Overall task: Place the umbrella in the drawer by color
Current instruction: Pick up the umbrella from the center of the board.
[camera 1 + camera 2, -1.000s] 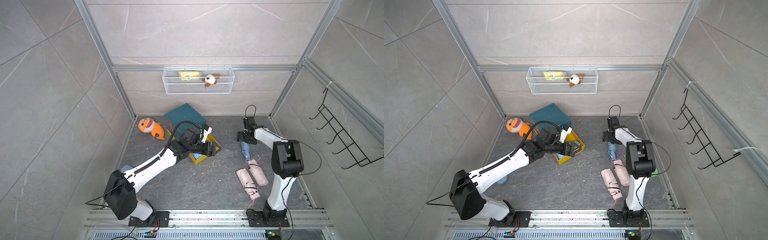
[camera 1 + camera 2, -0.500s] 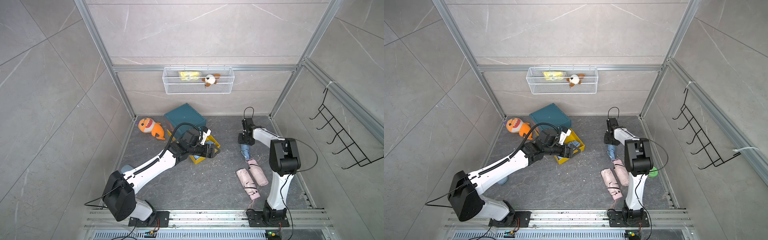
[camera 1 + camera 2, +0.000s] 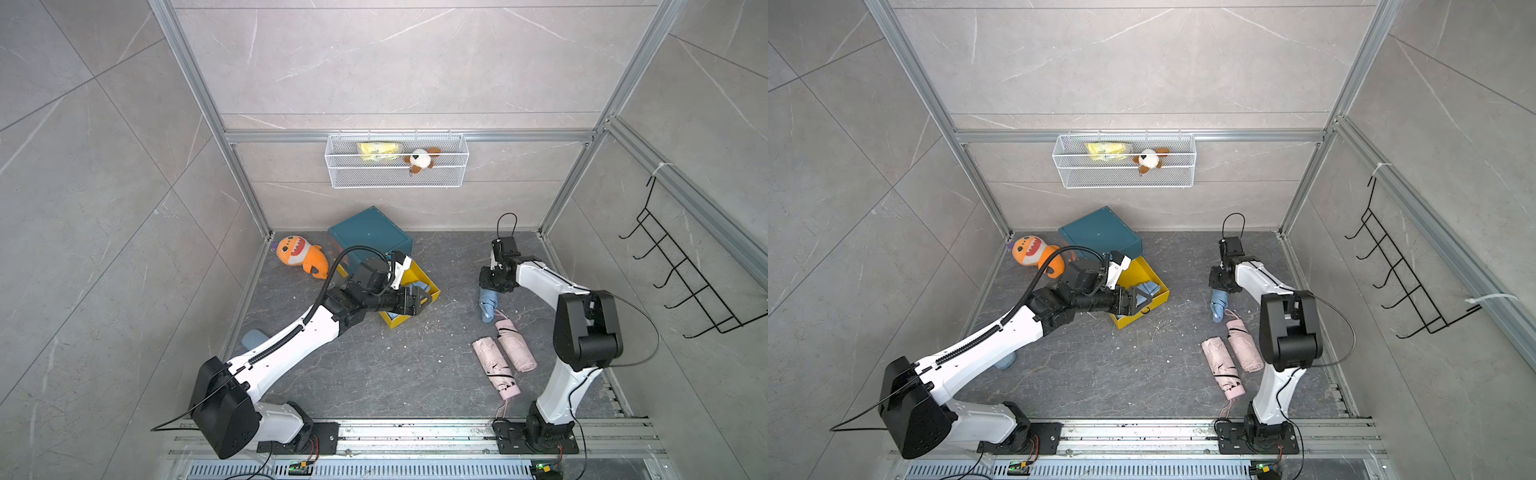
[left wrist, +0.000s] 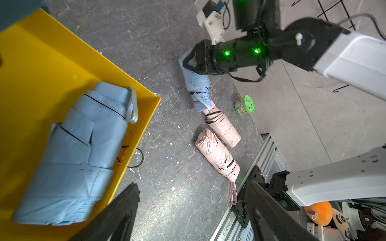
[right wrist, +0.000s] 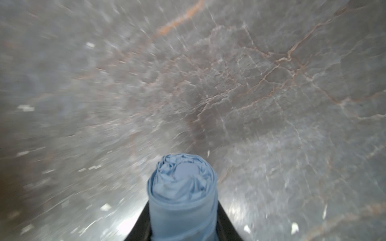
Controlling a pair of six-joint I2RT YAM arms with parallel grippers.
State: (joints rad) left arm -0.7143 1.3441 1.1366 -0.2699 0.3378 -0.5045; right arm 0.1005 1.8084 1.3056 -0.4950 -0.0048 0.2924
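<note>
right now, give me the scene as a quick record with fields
yellow drawer: pulled out, holds one blue umbrella
second blue umbrella: being lifted off the dark surface, right jaws closed on one end
left jaws: open, empty, over the drawer's rim
pink umbrellas: two, side by side on the surface, not gripped

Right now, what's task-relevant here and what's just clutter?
Job: yellow drawer, stowed blue umbrella, gripped blue umbrella, right tool, pink umbrellas.
Lying about: shark plush, green-lidded jar, wire basket, plush dog.
</note>
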